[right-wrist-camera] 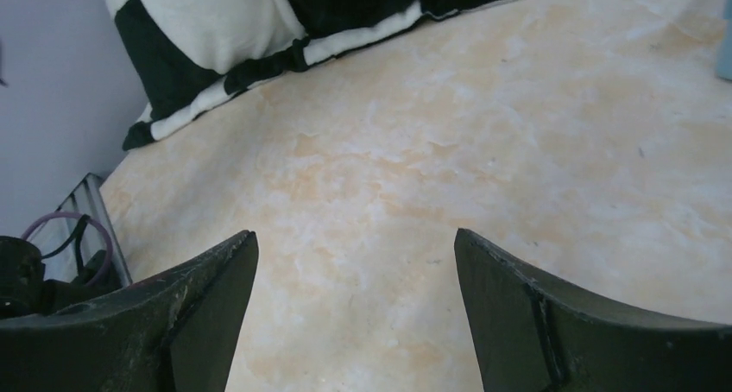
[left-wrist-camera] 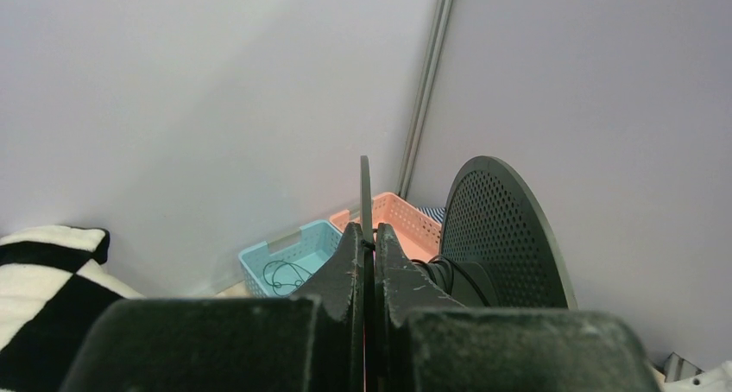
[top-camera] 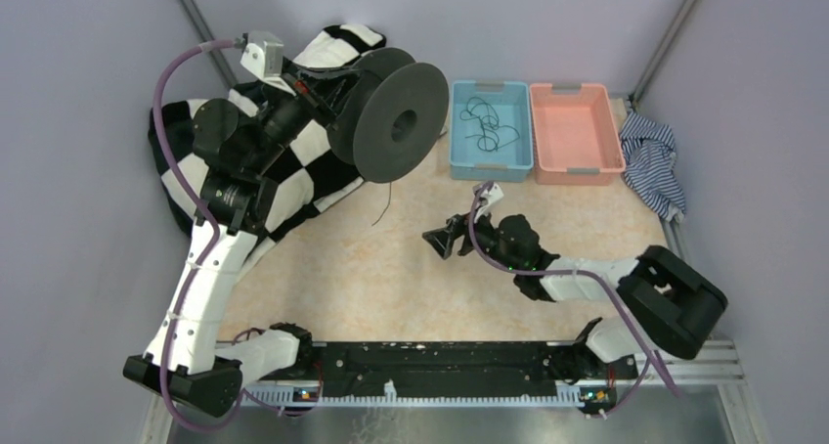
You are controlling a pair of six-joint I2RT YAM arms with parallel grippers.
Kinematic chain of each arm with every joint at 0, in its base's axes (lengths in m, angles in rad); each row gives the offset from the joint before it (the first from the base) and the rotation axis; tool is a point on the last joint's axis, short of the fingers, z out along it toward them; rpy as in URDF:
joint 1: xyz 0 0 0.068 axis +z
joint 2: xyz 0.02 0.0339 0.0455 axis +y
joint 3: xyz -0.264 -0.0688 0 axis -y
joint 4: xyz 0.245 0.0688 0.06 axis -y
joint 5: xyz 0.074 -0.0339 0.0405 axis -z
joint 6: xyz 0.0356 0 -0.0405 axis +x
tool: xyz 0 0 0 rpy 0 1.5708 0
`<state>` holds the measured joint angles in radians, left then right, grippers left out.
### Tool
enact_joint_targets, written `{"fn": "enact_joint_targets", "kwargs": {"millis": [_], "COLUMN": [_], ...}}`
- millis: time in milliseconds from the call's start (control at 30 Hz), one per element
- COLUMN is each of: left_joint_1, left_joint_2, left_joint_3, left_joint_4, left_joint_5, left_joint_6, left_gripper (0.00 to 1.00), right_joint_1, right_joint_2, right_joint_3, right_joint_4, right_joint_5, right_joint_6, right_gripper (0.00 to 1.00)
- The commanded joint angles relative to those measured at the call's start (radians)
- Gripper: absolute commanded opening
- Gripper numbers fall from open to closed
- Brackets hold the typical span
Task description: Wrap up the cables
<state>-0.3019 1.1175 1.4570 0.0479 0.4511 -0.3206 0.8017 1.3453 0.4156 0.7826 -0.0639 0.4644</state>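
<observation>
Top view: left gripper holds the spool up over the checkered cloth, jaws clamped on the back flange, probably so the hub is free to take wire. Spool axis runs roughly left-right, tipped up toward the camera. One cable strand hangs off the spool's lower rim, long axis near-vertical, loose end pointing down at the table. The remaining cables sit tangled in the blue bin, no single axis; pink bin is just beside it. Right gripper is low over the table, near the strand's end, not touching it. Left wrist: left gripper pressed together on the thin flange edge, perforated flange to the right, cables visible in the blue bin. Right wrist: right gripper spread wide, nothing between its fingers, only bare table and checkered cloth; strand not in view. My read: it's staged to pick up the loose end.
</observation>
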Motion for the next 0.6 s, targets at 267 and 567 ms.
{"fn": "enact_joint_targets", "kwargs": {"millis": [267,567], "left_joint_1": [0.003,0.003], "left_joint_2": [-0.008,0.0], "left_joint_3": [0.068,0.077], "left_joint_4": [0.094,0.096], "left_joint_5": [-0.014,-0.002], "left_joint_6": [-0.033,-0.034], "left_gripper": [0.0,0.0], "right_joint_1": [0.057,0.057], "right_joint_2": [0.198,0.255], "right_joint_3": [0.147,0.2], "right_joint_4": [0.475,0.483], "right_joint_5": [0.04,0.086], "right_joint_6": [0.083,0.081], "right_gripper": [0.85,0.86]}}
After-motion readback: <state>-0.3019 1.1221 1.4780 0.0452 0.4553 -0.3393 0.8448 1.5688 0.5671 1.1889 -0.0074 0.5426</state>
